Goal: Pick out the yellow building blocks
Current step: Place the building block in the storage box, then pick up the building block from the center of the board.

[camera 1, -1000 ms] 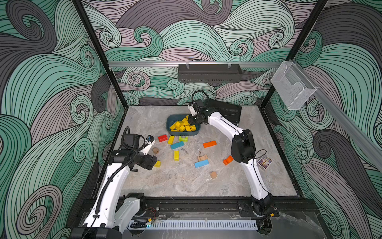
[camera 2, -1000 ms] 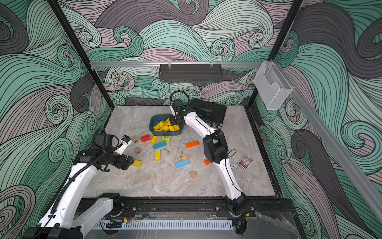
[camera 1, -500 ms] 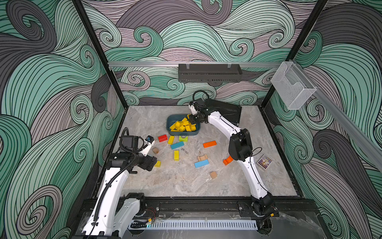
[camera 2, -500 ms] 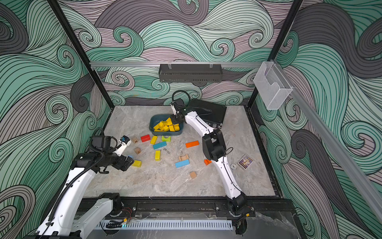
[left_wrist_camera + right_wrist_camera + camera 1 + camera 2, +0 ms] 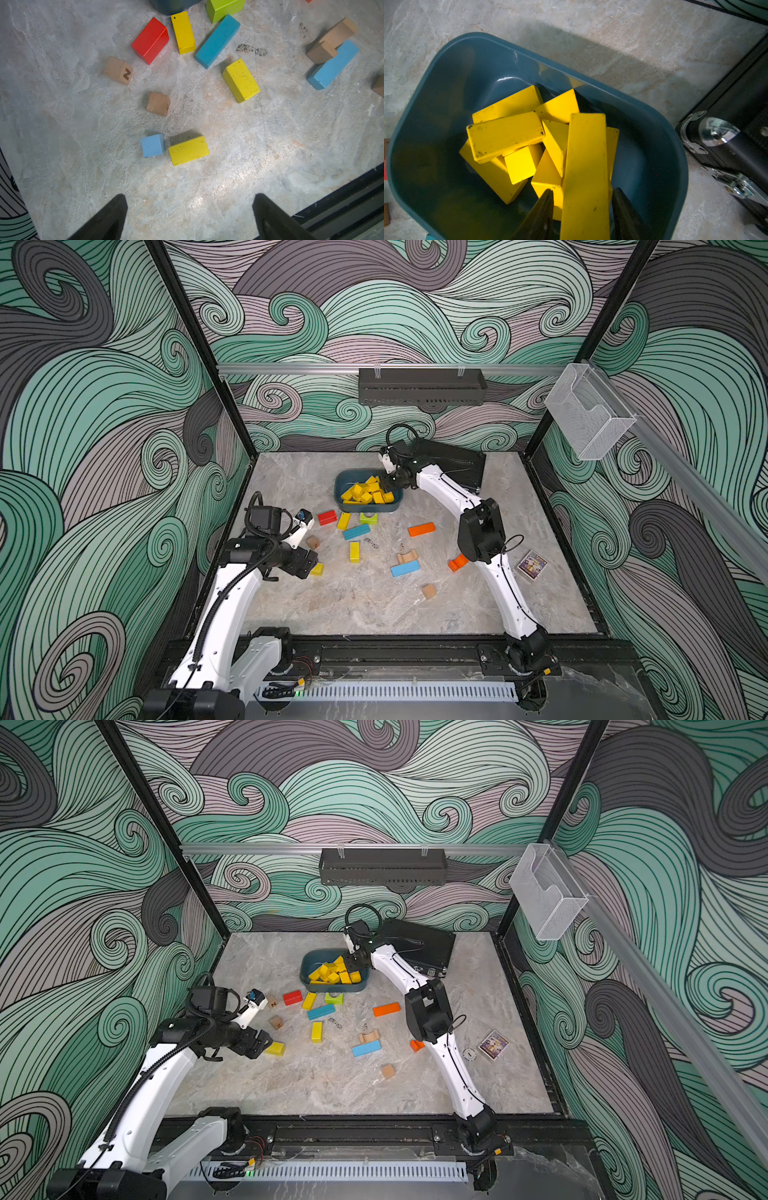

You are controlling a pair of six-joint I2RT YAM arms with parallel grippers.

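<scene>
Yellow blocks (image 5: 506, 135): most are piled in the blue bin (image 5: 446, 68), three lie loose on the table (image 5: 83, 176). Right gripper (image 5: 582, 190) is over the bin, fingers slightly parted either side of the long bar (image 5: 585, 155). Small gaps show, and the bar rests on the pile. Left gripper (image 5: 189, 196) is wide open and empty, near the loose block (image 5: 188, 150) just beside the blue cube (image 5: 153, 145).

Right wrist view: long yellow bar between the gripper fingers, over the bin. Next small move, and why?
Probably open the right gripper wider before lifting away. The long yellow bar already lies on the yellow blocks inside the blue bin, but the fingers flank it with only a thin gap; rising now could drag it out.
</scene>
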